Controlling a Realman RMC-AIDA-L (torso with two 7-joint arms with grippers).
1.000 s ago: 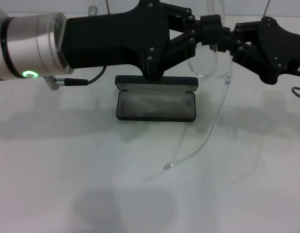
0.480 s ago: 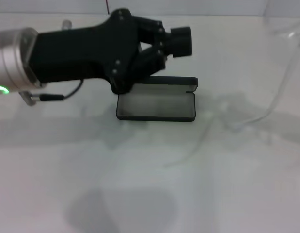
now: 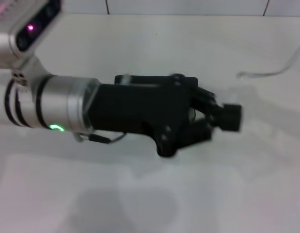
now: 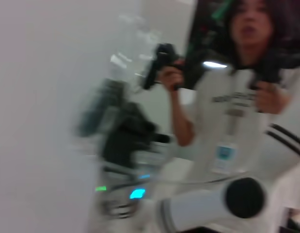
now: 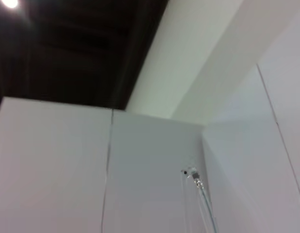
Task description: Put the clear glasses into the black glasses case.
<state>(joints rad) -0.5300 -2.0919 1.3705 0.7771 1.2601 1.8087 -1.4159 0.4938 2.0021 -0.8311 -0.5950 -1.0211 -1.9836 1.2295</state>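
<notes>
My left gripper (image 3: 230, 118) reaches across the middle of the table in the head view, its fingertips closed together with nothing visible between them. Its black body covers nearly all of the black glasses case (image 3: 140, 78); only the far rim of the lid shows above it. Of the clear glasses, one thin see-through temple arm (image 3: 266, 74) curves in from the right edge, hanging above the table. The right wrist view shows a clear temple arm (image 5: 200, 189) with its small hinge, against a white wall. The right gripper itself appears blurred in the left wrist view.
The white tabletop (image 3: 154, 194) spreads in front of the left arm, with a white tiled wall (image 3: 188, 7) behind. In the left wrist view a person (image 4: 237, 97) stands holding black handheld controllers, beside a silver arm segment (image 4: 203, 208).
The left arm has swung down and to the right, now covering the case. The glasses have moved right until only a temple arm remains in the head view, and the right arm has left it.
</notes>
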